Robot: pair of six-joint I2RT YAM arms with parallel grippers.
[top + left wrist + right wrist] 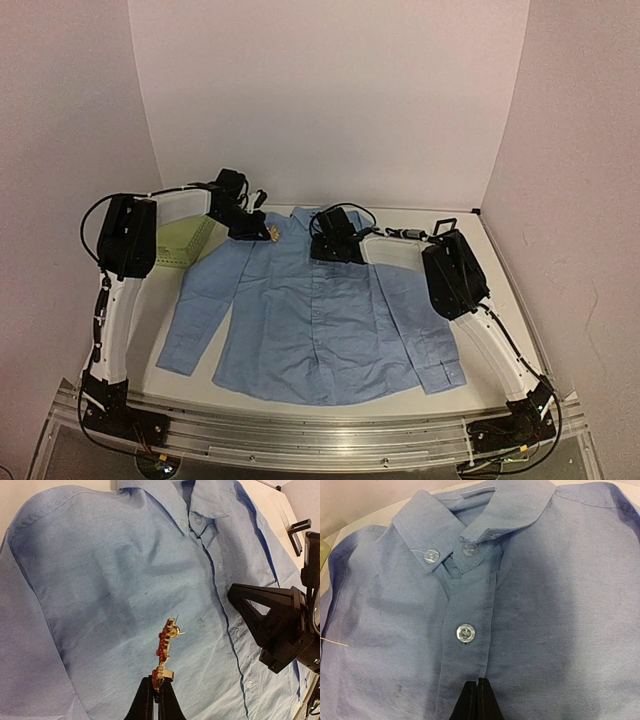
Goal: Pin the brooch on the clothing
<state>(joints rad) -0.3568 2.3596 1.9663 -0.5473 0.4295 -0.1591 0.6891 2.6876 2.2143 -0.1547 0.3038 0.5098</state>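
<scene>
Right now the left gripper (158, 690) has its fingers closed on the lower end of the tiny orange-red leaf-shaped brooch (165, 650). It holds the brooch upright above the large light blue cotton button-up shirt (110, 580), apparently clear of the cloth. The bare pin needle (176, 622) juts from the brooch's far end, toward 12 o'clock in the left wrist view. Seen from overhead, the brooch hangs at about 10 o'clock of the shirt, near the shoulder beside the collar, with the pale green plastic basket (185, 242) at 9 o'clock of it. The right gripper (478, 685) sits on the button placket, at 6 o'clock of the second pale blue button (465, 633). Its fingers are pressed together, and I cannot tell whether a fold of fabric is caught between them.

The grip is narrow and sits at one end, so pushing the needle against the cloth could make the brooch pivot or slip out. If the fabric is not held taut, it may dimple or slide instead of being pierced. A steep push could catch the back layer too. The grippers are near each other, so a sideways move risks a bump.
</scene>
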